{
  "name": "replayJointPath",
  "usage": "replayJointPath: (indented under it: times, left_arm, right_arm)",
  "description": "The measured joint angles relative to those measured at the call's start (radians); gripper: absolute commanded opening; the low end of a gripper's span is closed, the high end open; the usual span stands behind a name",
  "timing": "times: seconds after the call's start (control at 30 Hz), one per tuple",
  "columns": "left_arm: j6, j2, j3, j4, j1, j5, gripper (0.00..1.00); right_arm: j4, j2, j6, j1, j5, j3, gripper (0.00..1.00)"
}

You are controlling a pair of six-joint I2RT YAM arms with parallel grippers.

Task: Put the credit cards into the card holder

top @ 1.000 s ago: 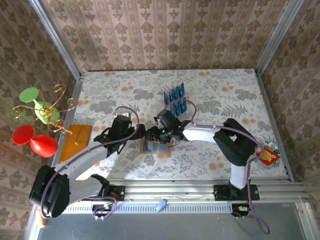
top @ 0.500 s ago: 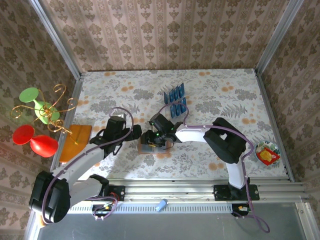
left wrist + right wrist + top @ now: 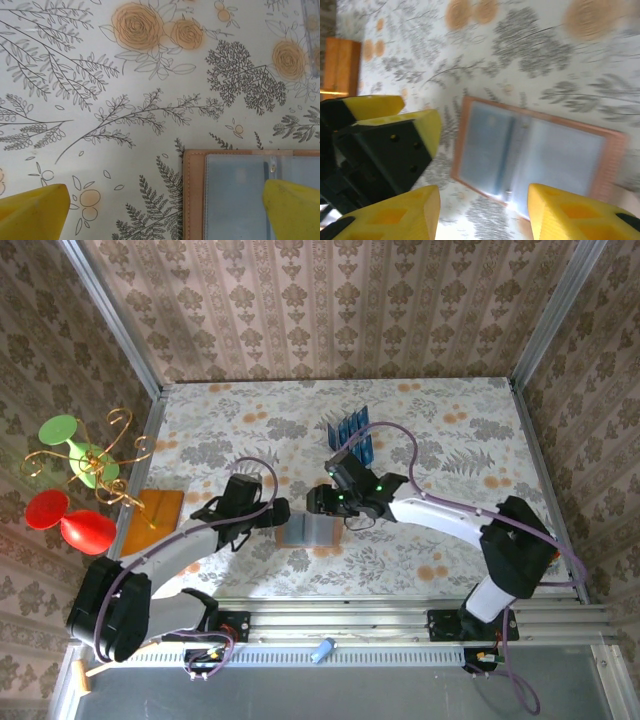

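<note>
My two arms meet over the floral-print table (image 3: 440,420) (patterned walls on three sides). At its left edge stand a gilt wire stand (image 3: 100,455) with green and red pieces and a flat orange-brown square (image 3: 150,515). The card holder (image 3: 308,531) lies opened flat near the front middle. My left claw (image 3: 275,512) is spread wide at its left end, one yellow fingertip (image 3: 292,210) over the grey inside. My right claw (image 3: 318,502) hovers at the holder's far edge, jaws parted and empty. The credit cards (image 3: 350,427), small and blue, stand on edge in a clear rack (image 3: 362,440) behind my right wrist, well apart from both claws. The holder has a tan stitched rim and glossy grey pockets.
</note>
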Motion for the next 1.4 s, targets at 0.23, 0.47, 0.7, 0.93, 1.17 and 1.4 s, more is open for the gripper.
replayJointPath:
  times: [0.23,0.47,0.7,0.93,1.17,1.4]
  left_arm:
    - [0.000,0.000,0.000,0.000,-0.035,-0.013,1.00]
    - [-0.001,0.000,0.000,-0.001,-0.057,-0.031,1.00]
    - [-0.001,0.007,0.017,-0.019,-0.077,-0.042,1.00]
    - [-0.001,0.046,0.044,-0.019,-0.100,-0.051,1.00]
    - [0.000,0.072,0.054,-0.020,-0.112,-0.057,1.00]
    - [0.000,0.082,0.072,-0.018,-0.113,-0.058,1.00]
  right_arm:
    - [-0.132,-0.023,-0.053,-0.012,0.150,-0.068,0.54]
    - [-0.136,0.034,-0.072,-0.024,0.165,-0.074,0.43]
    - [-0.115,0.061,-0.072,-0.034,0.164,-0.111,0.24]
    - [-0.077,0.061,-0.074,-0.068,0.150,-0.125,0.00]
    - [-0.057,0.028,-0.071,-0.136,0.137,-0.179,0.00]
    - [-0.056,-0.028,-0.071,-0.183,0.137,-0.225,0.00]
